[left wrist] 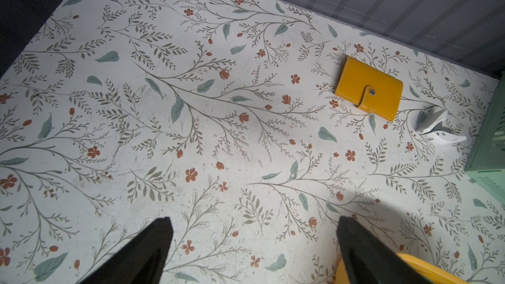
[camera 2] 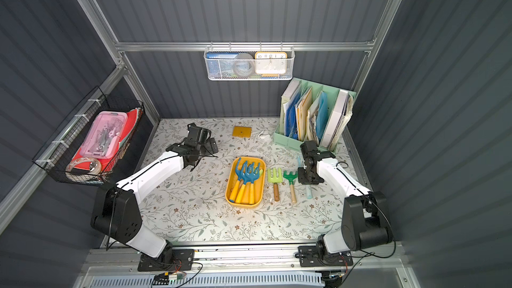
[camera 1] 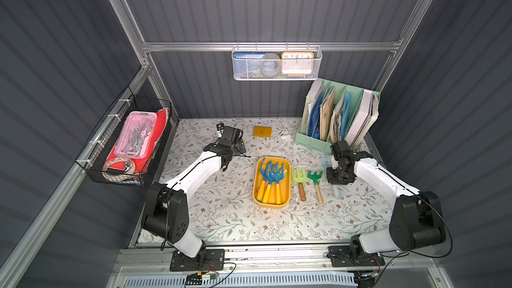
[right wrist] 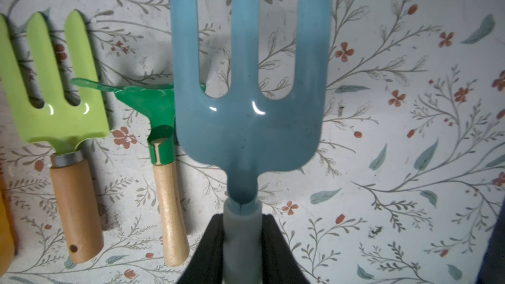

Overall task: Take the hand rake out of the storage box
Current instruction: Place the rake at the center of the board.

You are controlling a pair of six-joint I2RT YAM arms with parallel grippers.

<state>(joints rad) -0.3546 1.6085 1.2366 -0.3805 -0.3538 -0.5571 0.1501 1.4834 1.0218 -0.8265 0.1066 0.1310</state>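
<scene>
Fork (right wrist: 248, 129) clamped in right pincer (right wrist: 241, 217), outside storage box (camera 1: 271, 205) rim.

place: robot test booth | evidence: aluminium frame (camera 1: 194, 46), corrugated walls (camera 1: 249, 4), file organiser (camera 1: 307, 140)

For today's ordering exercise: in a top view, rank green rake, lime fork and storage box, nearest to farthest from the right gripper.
1. green rake, beside the right gripper
2. lime fork, next over
3. storage box, table centre

hand rakes (camera 1: 277, 171) lie in storage box (camera 1: 271, 205).
</scene>
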